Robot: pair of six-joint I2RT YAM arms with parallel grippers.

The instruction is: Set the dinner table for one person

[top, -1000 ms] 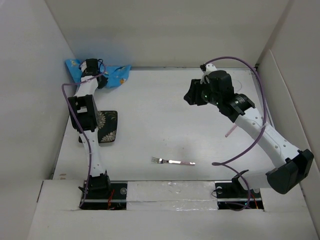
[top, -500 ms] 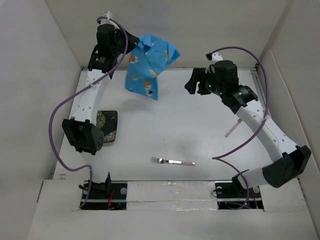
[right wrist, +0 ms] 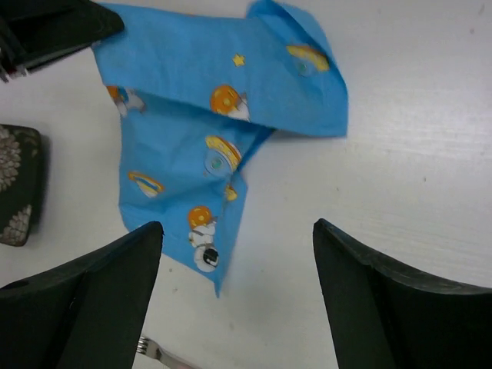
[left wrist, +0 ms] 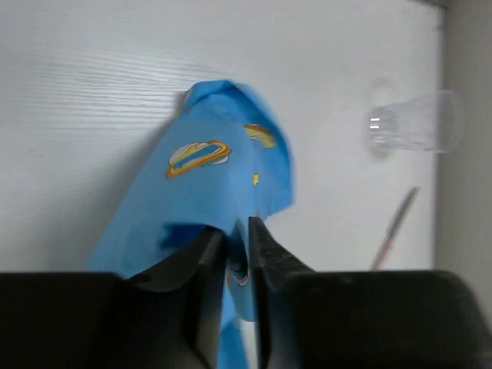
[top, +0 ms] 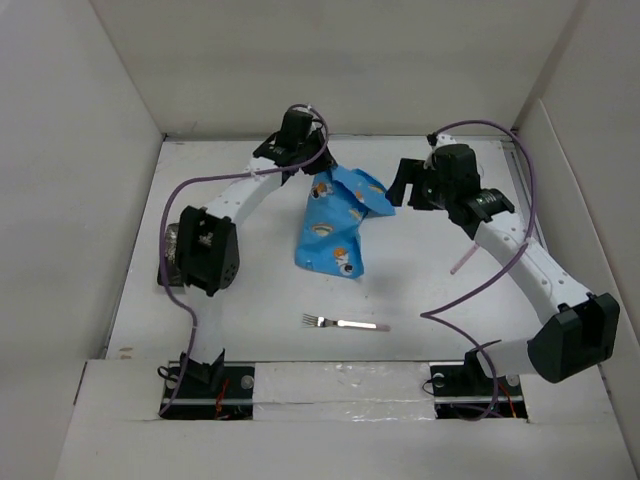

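Observation:
The white dinner table (top: pixel 420 300) fills the top view. A blue cartoon-print cloth mat (top: pixel 335 220) lies crumpled on its middle, one corner raised. My left gripper (top: pixel 305 172) is shut on that raised corner; in the left wrist view the cloth (left wrist: pixel 207 169) is pinched between the fingers of the gripper (left wrist: pixel 237 231). My right gripper (top: pixel 400 185) is open and empty, just right of the cloth, and hovers beside the cloth's (right wrist: pixel 207 115) upper right edge with the gripper's (right wrist: pixel 237 224) jaws wide apart. A fork (top: pixel 345 323) lies near the front.
A pink-handled utensil (top: pixel 462 262) lies at the right under the right arm. A clear glass (left wrist: pixel 415 123) lies on its side by the wall. A dark floral dish (right wrist: pixel 15 184) sits at the left, mostly hidden behind the left arm (top: pixel 205 250) in the top view.
My left gripper took the cloth from the back left corner, lifted it high, then brought it down onto the table's middle. My right gripper shifted a little to the right.

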